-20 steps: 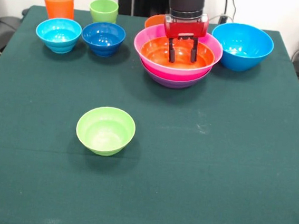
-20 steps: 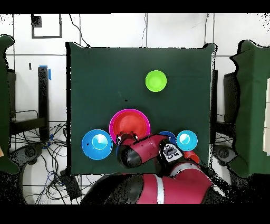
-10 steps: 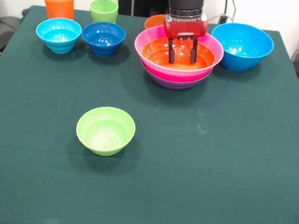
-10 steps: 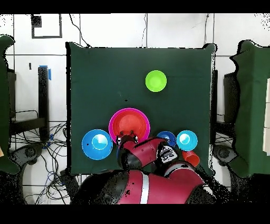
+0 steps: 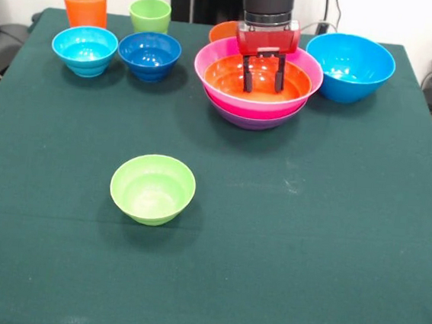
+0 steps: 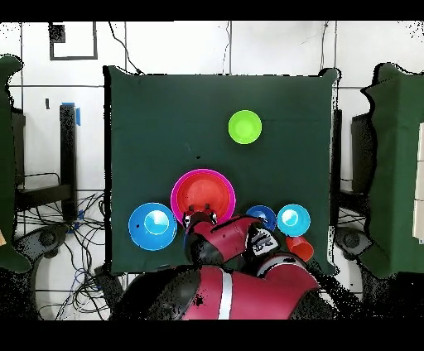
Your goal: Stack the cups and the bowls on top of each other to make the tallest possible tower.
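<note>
The tower (image 5: 255, 97) stands at the far middle: a wide orange bowl (image 5: 292, 87) nested in a pink bowl (image 5: 226, 56), which sits in a purple bowl (image 5: 254, 120). My gripper (image 5: 263, 75) hangs open just over the orange bowl's far side, with nothing between its fingers (image 5: 246, 74). The big blue bowl (image 5: 350, 66) sits right of the tower. A small orange bowl (image 5: 222, 30) peeks out behind it. The light-blue bowl (image 5: 84, 48) and dark-blue bowl (image 5: 149, 54) stand at far left, with the orange cup (image 5: 85, 8) and green cup (image 5: 150, 14) behind them. A lime-green bowl (image 5: 152, 188) sits alone nearer the front.
The green table (image 5: 306, 255) fills the front view. From overhead, my arm (image 6: 240, 248) covers the table edge by the tower (image 6: 203, 192), between the blue bowl (image 6: 152, 224) and the dark-blue bowl (image 6: 263, 217). Cables and dark furniture surround the table.
The gripper has stayed in place over the tower, still open. From overhead, the arm still reaches to the tower. No bowl or cup has moved.
</note>
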